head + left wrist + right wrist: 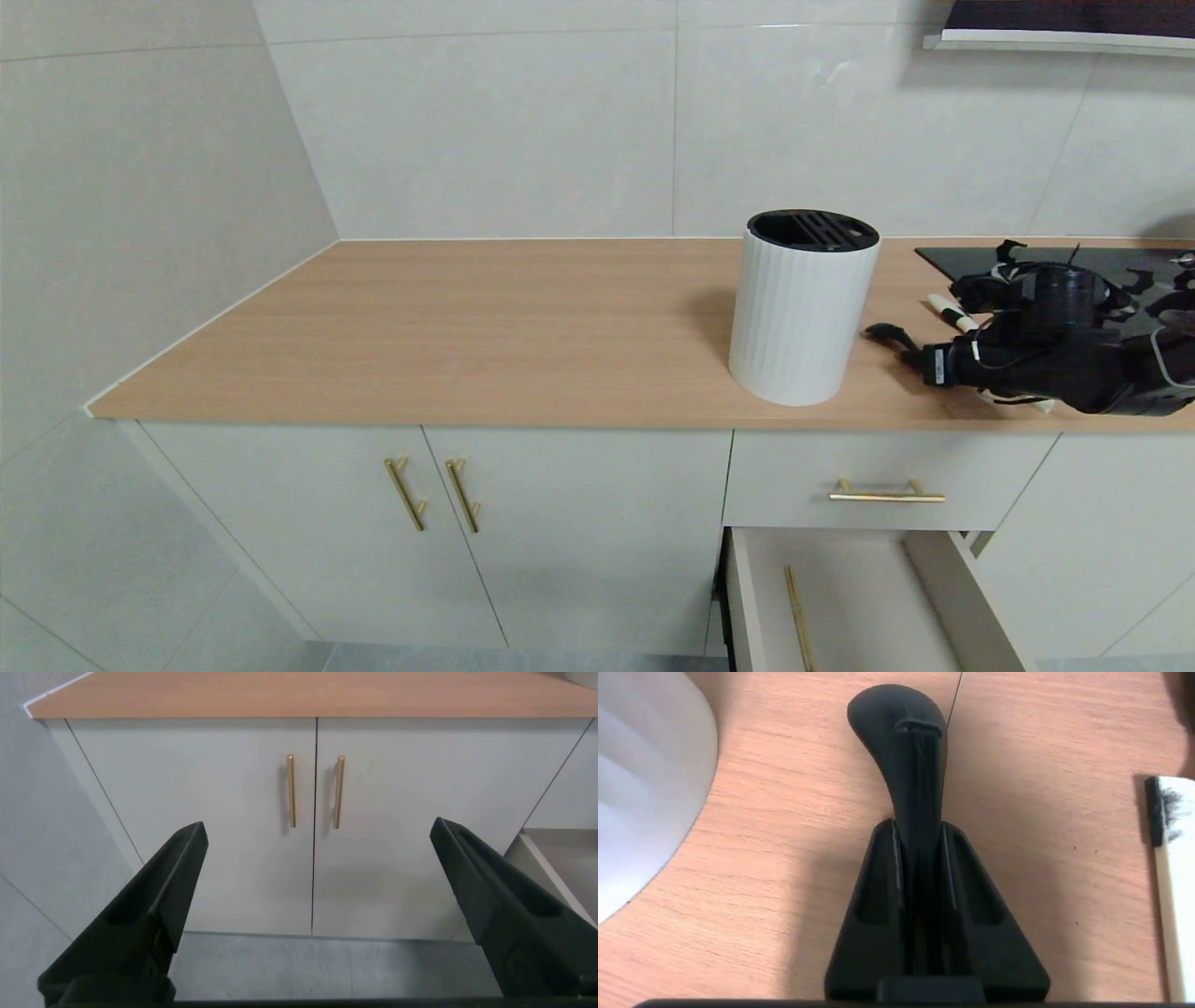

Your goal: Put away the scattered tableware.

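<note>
Standing close to the front edge of the table (467, 327), one white ribbed holder (803, 308) with a black slotted top is the landmark. From the holder toward the robot's left, a long run of wood reaches the side wall, where the table ends in a corner. Behind the holder the table runs back to the tiled wall.

On the holder's other side lie two utensils. One black utensil (887, 333) sits just beside the holder's base, low over the wood. The right pincer (920, 355) is clamped on it, its fingers (878, 887) pressed against both sides of the dark handle. One white-handled utensil (950, 313) with a black tip lies flat a little farther from the holder, at the near corner of one black hob (962, 259).

Below the table's front edge and left of the holder are two cabinet doors (308, 523) with two upright gold handles (406, 493) – one on each. The left pincer (318, 835) hangs in front of them, its fingers spread wide around nothing. Under the holder are two drawers – one closed drawer (794, 471) with one gold bar, and beneath it one open drawer (859, 588) pulled forward.
</note>
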### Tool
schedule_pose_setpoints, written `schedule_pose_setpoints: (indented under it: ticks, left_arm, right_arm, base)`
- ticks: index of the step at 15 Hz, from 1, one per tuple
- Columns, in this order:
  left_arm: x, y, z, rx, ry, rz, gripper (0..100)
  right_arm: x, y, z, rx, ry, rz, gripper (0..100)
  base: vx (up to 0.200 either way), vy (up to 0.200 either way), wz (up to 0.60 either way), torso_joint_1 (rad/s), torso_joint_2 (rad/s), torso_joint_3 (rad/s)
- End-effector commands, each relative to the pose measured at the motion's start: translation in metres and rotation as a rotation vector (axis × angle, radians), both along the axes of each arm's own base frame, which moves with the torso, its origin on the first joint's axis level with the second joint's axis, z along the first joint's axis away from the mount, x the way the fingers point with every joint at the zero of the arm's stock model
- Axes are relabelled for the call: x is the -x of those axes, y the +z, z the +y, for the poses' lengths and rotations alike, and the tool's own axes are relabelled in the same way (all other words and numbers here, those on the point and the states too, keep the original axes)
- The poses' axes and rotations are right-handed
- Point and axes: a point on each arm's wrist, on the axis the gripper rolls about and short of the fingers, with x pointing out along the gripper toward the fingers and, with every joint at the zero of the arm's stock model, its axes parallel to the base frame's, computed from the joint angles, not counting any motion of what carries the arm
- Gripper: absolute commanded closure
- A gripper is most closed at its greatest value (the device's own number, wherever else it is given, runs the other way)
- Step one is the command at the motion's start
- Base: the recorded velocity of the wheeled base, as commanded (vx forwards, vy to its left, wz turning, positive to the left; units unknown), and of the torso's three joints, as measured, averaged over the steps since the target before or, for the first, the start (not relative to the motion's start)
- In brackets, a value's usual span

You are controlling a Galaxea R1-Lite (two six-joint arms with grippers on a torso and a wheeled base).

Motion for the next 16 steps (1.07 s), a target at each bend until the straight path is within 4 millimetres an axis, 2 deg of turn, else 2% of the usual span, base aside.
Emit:
schedule_pose_setpoints:
  ticks: [1,4,6,9,11,14,15,16]
  left_arm:
    - [0.0,0.0,0.0,0.0,0.001,0.0,0]
    - [0.0,0.0,0.0,0.0,0.001,0.0,0]
    - [0.0,0.0,0.0,0.0,0.001,-0.002,0]
    - [0.0,0.0,0.0,0.0,0.001,-0.002,0]
    - [0.0,0.0,0.0,0.0,0.001,0.0,0]
    - [0.0,0.0,0.0,0.0,0.001,-0.002,0]
    - [0.0,0.0,0.0,0.0,0.001,0.0,0]
    - [0.0,0.0,0.0,0.0,0.001,-0.002,0]
  right_arm:
    - [0.001,0.004,0.001,0.01,-0.021,-0.006,100]
    - [0.004,0.015,0.006,0.039,-0.087,-0.009,100]
    - [0.018,0.036,0.012,-0.007,-0.101,0.024,100]
    - [0.051,0.071,0.031,-0.113,-0.15,0.111,100]
    - [0.091,0.086,0.039,-0.098,-0.209,0.133,100]
    - [0.134,0.086,0.042,-0.076,-0.257,0.159,100]
    - [0.144,0.082,0.042,-0.076,-0.255,0.175,100]
    - [0.163,0.078,0.044,-0.076,-0.243,0.195,100]
  base:
    - [0.0,0.0,0.0,0.0,0.0,0.0]
    - [0.0,0.0,0.0,0.0,0.0,0.0]
    - [0.0,0.0,0.0,0.0,0.0,0.0]
    - [0.0,0.0,0.0,0.0,0.0,0.0]
    - [0.0,0.0,0.0,0.0,0.0,0.0]
    - [0.0,0.0,0.0,0.0,0.0,0.0]
    - [0.0,0.0,0.0,0.0,0.0,0.0]
    - [0.0,0.0,0.0,0.0,0.0,0.0]
